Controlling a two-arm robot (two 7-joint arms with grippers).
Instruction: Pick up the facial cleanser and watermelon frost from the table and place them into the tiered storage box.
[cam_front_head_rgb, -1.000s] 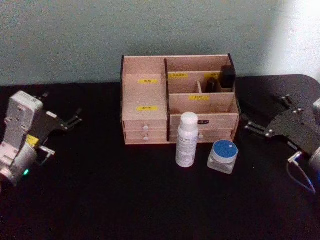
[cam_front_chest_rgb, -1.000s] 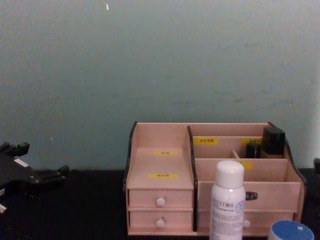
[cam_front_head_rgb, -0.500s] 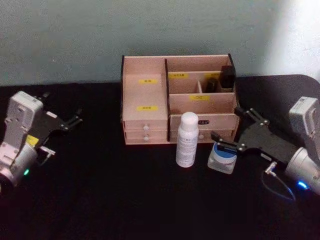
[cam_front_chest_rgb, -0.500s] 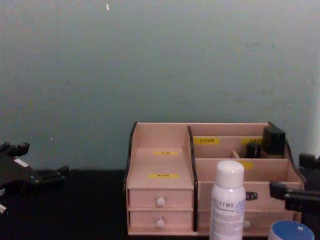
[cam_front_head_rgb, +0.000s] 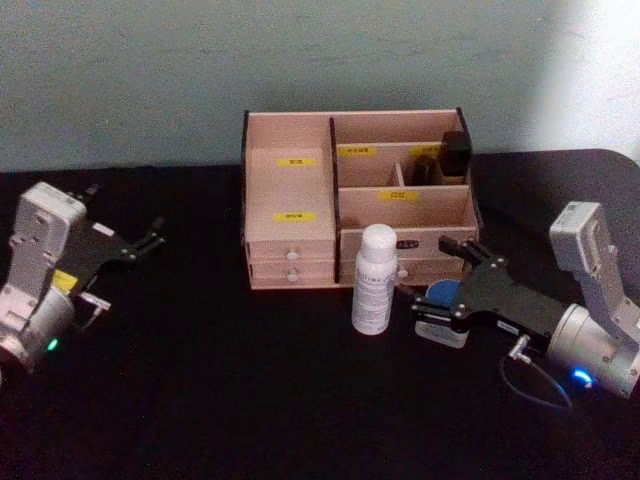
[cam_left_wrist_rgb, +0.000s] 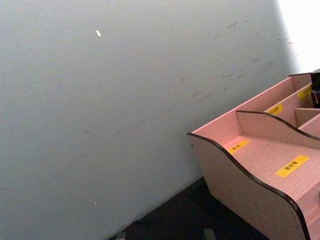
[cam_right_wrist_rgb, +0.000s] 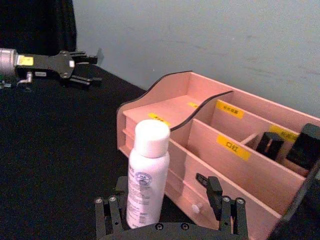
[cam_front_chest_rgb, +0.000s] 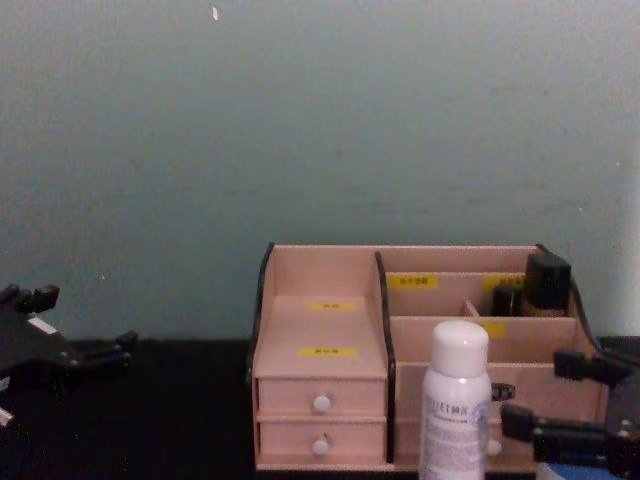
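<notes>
Head view: right gripper (cam_front_head_rgb: 423, 268), jaws apart, just over the watermelon frost (cam_front_head_rgb: 440, 294).

**Four Views, One Box**

The head camera looks steeply down from the near side of the table (cam_front_head_rgb: 200, 400). The chest camera sits low, facing the far wall (cam_front_chest_rgb: 300, 120). The left wrist looks in from the left, the right wrist from close on the right. All share the tiered storage box (cam_front_head_rgb: 288, 135).

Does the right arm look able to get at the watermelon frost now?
Likely yes: the right gripper, jaws open, is at the watermelon frost; the facial cleanser stands apart beside it.
</notes>
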